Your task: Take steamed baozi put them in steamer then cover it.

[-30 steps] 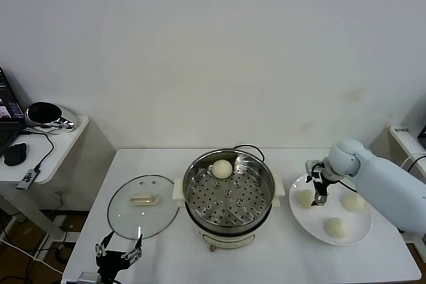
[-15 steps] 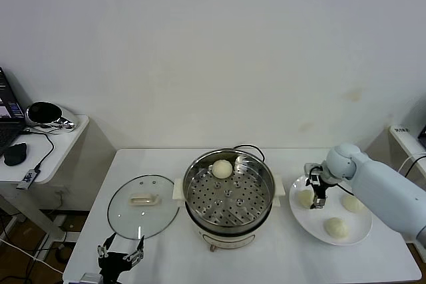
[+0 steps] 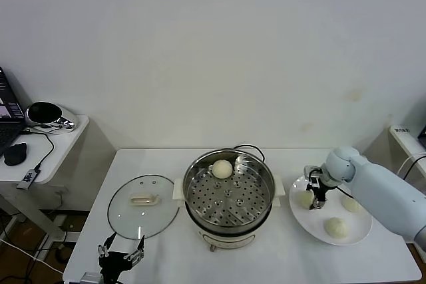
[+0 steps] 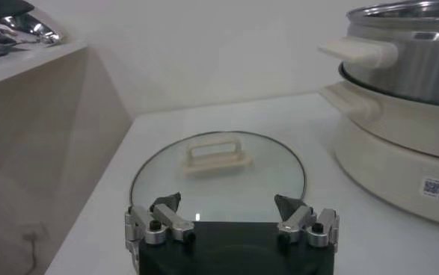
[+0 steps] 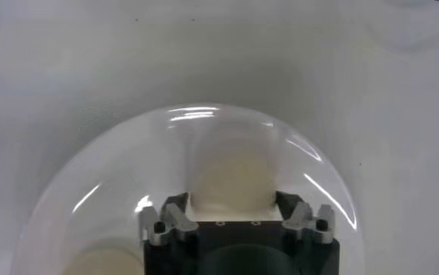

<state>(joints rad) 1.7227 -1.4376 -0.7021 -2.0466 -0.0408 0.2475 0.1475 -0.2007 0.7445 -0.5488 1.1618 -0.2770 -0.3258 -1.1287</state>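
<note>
The steamer point(image 3: 228, 194) stands mid-table with one steamed baozi point(image 3: 221, 168) on its perforated tray. Three more baozi lie on the white plate point(image 3: 359, 234) to its right. My right gripper point(image 3: 314, 197) is down on the plate's left baozi point(image 3: 304, 198). In the right wrist view the gripper point(image 5: 231, 200) is closing on that baozi point(image 5: 232, 175), a finger at each side. The glass cover point(image 3: 143, 205) lies flat left of the steamer. My left gripper point(image 3: 121, 252) waits open near the front edge, just short of the cover point(image 4: 219, 175).
A second baozi point(image 3: 337, 227) and a third point(image 3: 353, 204) sit further right on the plate. A black cord point(image 3: 249, 149) runs behind the steamer. A side table point(image 3: 60, 144) at the far left carries a bowl, mouse and laptop.
My right gripper has sunk slightly over the plate's left baozi and its jaws have begun to close on it. The left arm has not moved.
</note>
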